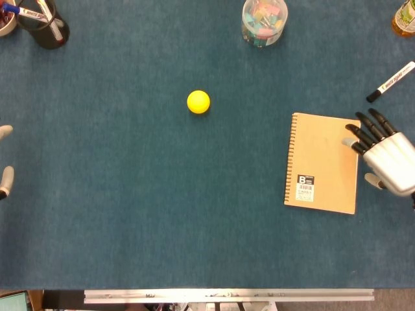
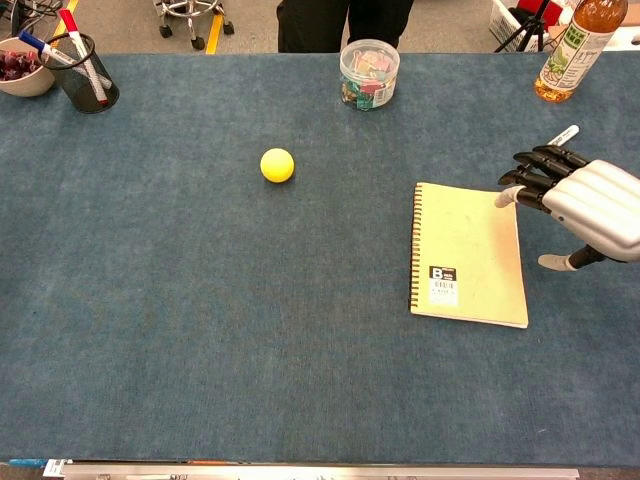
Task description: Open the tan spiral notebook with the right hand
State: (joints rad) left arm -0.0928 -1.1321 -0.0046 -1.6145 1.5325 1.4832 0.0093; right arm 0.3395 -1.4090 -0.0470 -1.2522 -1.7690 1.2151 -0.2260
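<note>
The tan spiral notebook (image 1: 323, 162) (image 2: 468, 253) lies closed on the blue table, its spiral along the left edge and a black label near the bottom left. My right hand (image 1: 384, 157) (image 2: 580, 205) hovers at the notebook's right edge with fingers spread and nothing in it; its dark fingertips (image 1: 355, 138) reach over the upper right corner of the cover. Only the fingertips of my left hand (image 1: 5, 175) show at the far left edge of the head view, apart and holding nothing.
A yellow ball (image 1: 198, 102) sits mid-table. A clear jar of clips (image 1: 264, 21) stands at the back centre. A black marker (image 1: 390, 81) lies just behind my right hand. A pen cup (image 1: 43, 24) and bowl (image 2: 22, 66) occupy the back left, a bottle (image 2: 576, 45) the back right.
</note>
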